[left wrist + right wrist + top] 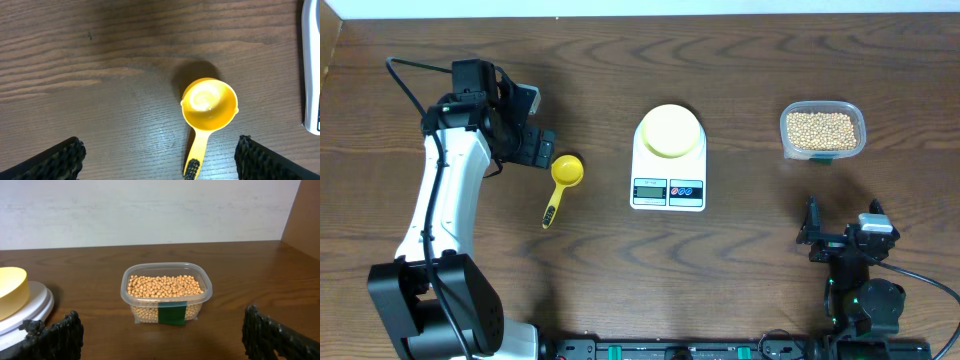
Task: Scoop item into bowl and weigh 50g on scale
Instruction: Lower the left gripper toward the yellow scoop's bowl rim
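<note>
Pale bowl (670, 131) sat on scale (667, 192), left end effector (159, 159) gaped over scoop (208, 103), right end effector (161, 336) gaped toward beans (165, 286).

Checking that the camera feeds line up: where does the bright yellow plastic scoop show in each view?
Overhead: the bright yellow plastic scoop lies left of centre on the wood table.
Left wrist: right of centre, handle running to the bottom edge.
Right wrist: not in it.
Shared landmark: the white flat rectangular digital scale, centre in the overhead view, at the right edge in the left wrist view, lower left in the right wrist view.
</note>
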Controlling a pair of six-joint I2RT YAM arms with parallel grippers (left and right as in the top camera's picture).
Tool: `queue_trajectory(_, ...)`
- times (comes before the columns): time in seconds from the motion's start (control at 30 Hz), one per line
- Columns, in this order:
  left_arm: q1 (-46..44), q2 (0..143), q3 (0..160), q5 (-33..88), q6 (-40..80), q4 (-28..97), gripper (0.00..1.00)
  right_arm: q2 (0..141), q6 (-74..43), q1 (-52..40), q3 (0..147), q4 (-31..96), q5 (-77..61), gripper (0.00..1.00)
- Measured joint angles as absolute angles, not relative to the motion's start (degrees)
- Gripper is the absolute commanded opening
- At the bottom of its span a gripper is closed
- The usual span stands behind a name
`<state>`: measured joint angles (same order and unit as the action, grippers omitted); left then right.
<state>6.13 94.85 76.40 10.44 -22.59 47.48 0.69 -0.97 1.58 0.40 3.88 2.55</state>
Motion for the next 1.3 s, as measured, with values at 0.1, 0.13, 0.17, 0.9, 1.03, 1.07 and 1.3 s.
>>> queue_trajectory(0.1, 6.1, 94.8, 76.4, 10.4, -22.6, 47.6, 0.97, 0.7, -1.0, 1.6, 0.4, 3.9, 2.5, 0.99)
queue_trajectory(0.13, 6.1, 94.8, 76.4, 10.4, -22.6, 47.7, 0.98, 0.7, -1.0, 1.6, 0.4, 3.9, 2.5, 0.99)
queue_trajectory(0.17, 6.1, 94.8, 76.4, 10.4, -22.6, 47.8, 0.98, 0.7, -1.0, 1.6, 0.4, 3.9, 2.5, 0.99)
queue_trajectory(0.9, 6.1, 94.8, 76.4, 10.4, -22.6, 47.5, 0.98, 0.7, -1.0, 1.6, 0.4, 3.9, 2.5, 0.99)
queue_trajectory(1.03, 6.1, 94.8, 76.4, 10.4, -22.6, 47.5, 0.98, 0.7, -1.0, 1.6, 0.4, 3.9, 2.5, 0.99)
queue_trajectory(1.07, 6.1, 94.8, 76.4, 10.4, -22.6, 47.5, 0.98, 0.7, -1.0, 1.6, 0.4, 3.9, 2.5, 0.99)
queue_trajectory(1.3, 6.1, 97.1, 76.4, 10.5, -22.6, 47.5, 0.98, 0.7, -1.0, 1.6, 0.4, 3.9, 2.5, 0.99)
